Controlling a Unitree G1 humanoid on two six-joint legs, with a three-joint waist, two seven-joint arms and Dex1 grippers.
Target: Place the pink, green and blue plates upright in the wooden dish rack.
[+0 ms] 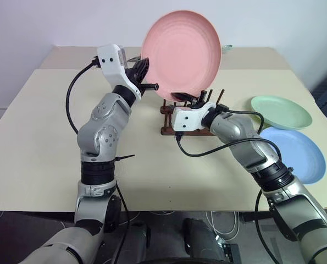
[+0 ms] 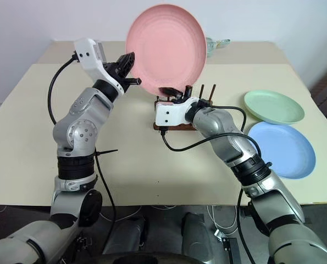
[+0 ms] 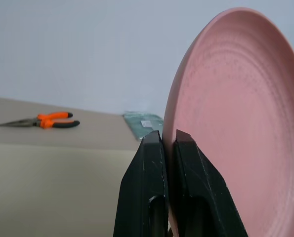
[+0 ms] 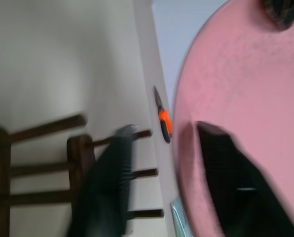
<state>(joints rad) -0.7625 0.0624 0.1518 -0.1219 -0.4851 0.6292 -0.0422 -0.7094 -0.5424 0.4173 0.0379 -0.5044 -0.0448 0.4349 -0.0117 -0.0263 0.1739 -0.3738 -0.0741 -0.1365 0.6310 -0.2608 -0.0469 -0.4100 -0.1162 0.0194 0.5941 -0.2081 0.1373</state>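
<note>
Head views overlook table point(image 1: 37, 137); wrist views close

We see the pink plate point(image 1: 181, 54) upright above the wooden dish rack point(image 1: 166, 120); the green plate point(image 1: 280, 111) and blue plate point(image 1: 294, 153) lie flat right of it.

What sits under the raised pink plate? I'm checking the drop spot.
The wooden dish rack stands below the pink plate; the right gripper and plate edge cover its rear pegs.
</note>
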